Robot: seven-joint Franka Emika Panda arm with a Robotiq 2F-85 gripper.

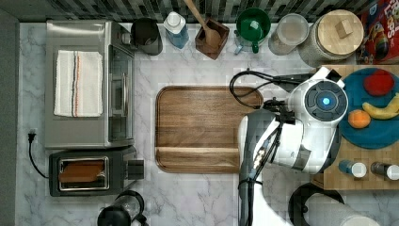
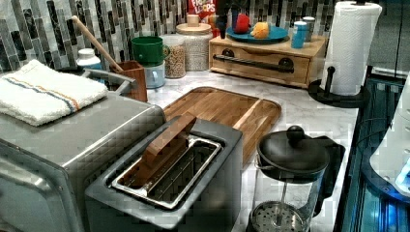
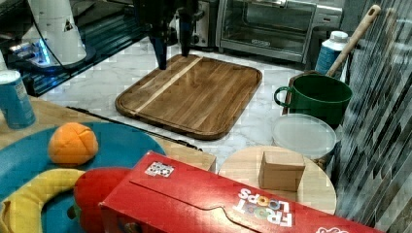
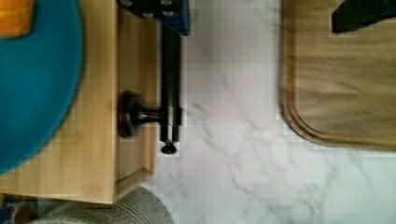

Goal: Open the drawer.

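The drawer (image 2: 261, 62) is a light-wood box at the back of the left view, with a long black bar handle (image 2: 254, 63) across its front, and it looks shut. My gripper (image 4: 259, 14) hangs open over the marble between the drawer and the walnut tray. One finger (image 4: 156, 7) is well above the handle bar (image 4: 170, 70). The other finger (image 4: 359, 16) is over the tray's edge. From the right view the gripper (image 3: 172, 51) shows two dark fingers spread apart with nothing between them. My arm (image 1: 301, 127) covers the drawer front in the top view.
The walnut tray (image 1: 207, 129) lies mid-counter. A blue plate (image 1: 376, 134) with fruit and two shakers (image 1: 353, 168) rest on the drawer box. A grey canister (image 1: 331, 37), jars and a green mug line the wall. Also here are a paper towel roll (image 2: 349, 48), a toaster oven (image 1: 87, 84), a toaster and a French press.
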